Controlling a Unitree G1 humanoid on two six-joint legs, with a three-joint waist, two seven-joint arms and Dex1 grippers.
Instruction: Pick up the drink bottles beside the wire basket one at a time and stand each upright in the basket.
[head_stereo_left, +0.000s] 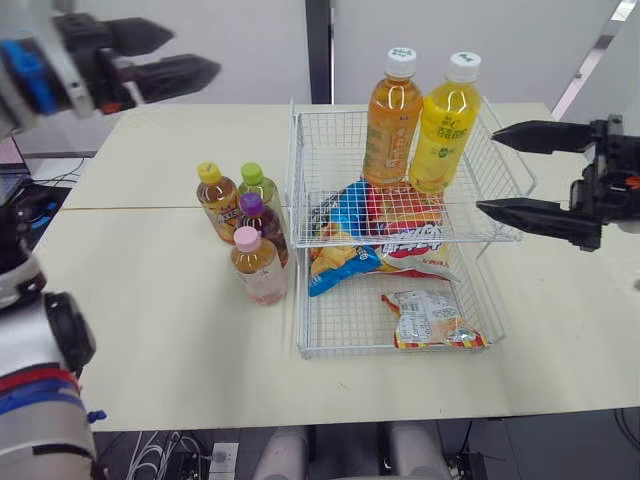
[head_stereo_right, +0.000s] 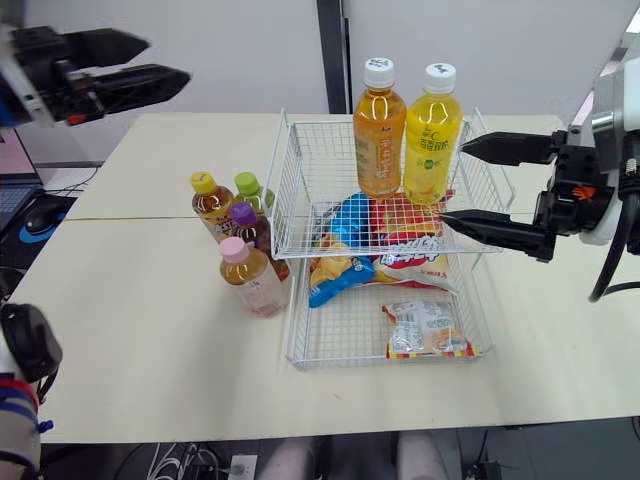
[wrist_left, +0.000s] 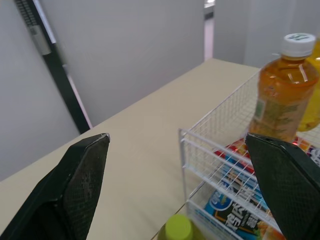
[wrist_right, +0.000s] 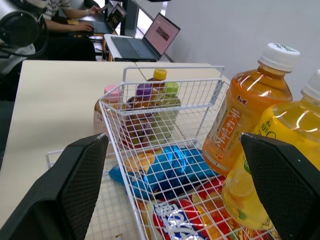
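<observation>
2 of 6 bottles, the orange bottle (head_stereo_left: 392, 120) and yellow bottle (head_stereo_left: 445, 125), are already standing upright in the upper tier of the wire basket (head_stereo_left: 322, 170); 4 small bottles (head_stereo_left: 245, 232) are waiting on the surface (head_stereo_left: 150, 330) at its 9 o'clock. The right claw (head_stereo_left: 488, 171) is hovering released and empty at the basket's 3 o'clock, the left claw (head_stereo_left: 193, 52) hanging raised, spread and empty, toward 10 o'clock

Arms out: left claw (head_stereo_left: 195, 52) raised high, spread, empty; right claw (head_stereo_left: 487, 171) level, spread, empty.
</observation>
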